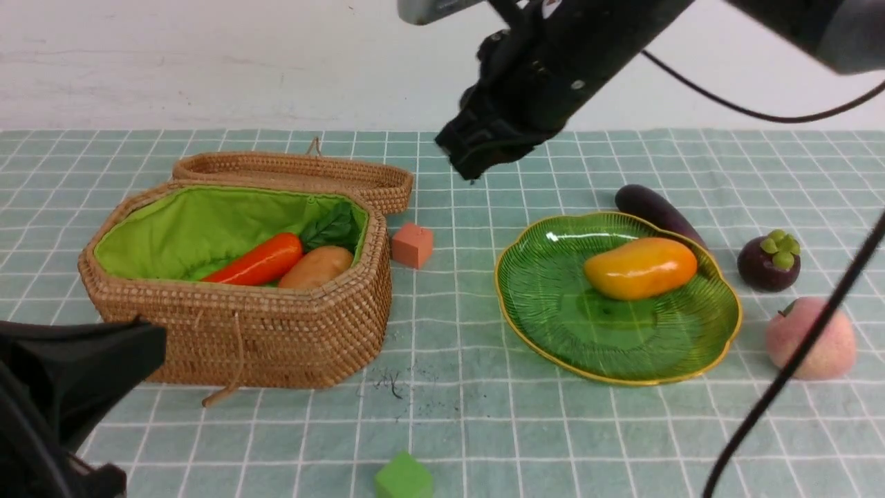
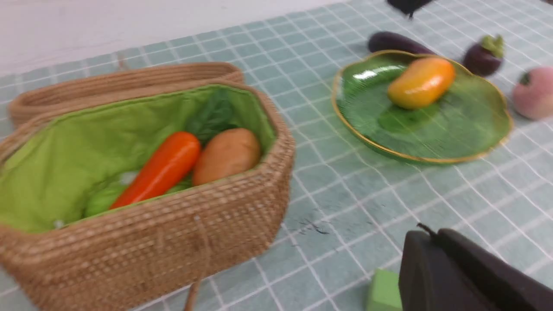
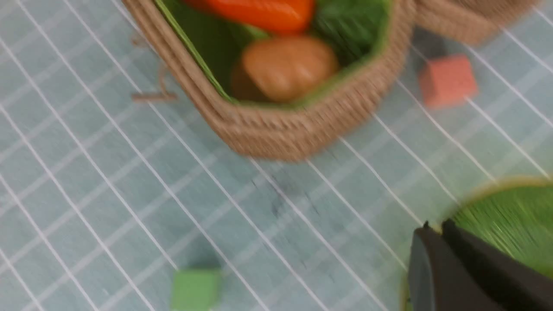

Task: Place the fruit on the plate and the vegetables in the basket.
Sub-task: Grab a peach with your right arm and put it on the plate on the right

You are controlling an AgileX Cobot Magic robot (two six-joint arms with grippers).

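Note:
The wicker basket (image 1: 276, 339) stands open at the left with a carrot (image 1: 256, 261) and a potato (image 1: 317, 267) inside, and something light green (image 2: 101, 199) beside them. On the green plate (image 1: 553, 297) lies the yellow-orange mango (image 1: 641, 268). Behind the plate is the eggplant (image 1: 653, 209); to its right sit the mangosteen (image 1: 769, 261) and the peach (image 1: 810, 339). My right gripper (image 1: 473, 162) hangs shut and empty high between basket and plate. At the front left, high up, my left gripper (image 2: 430, 233) is shut with nothing in it.
A salmon-pink cube (image 1: 413, 245) sits just right of the basket, whose lid (image 1: 297, 173) lies folded back behind it. A green cube (image 1: 404, 477) rests near the front edge. A black cable (image 1: 795, 360) crosses in front of the peach. The checked cloth (image 1: 449, 415) covers the table.

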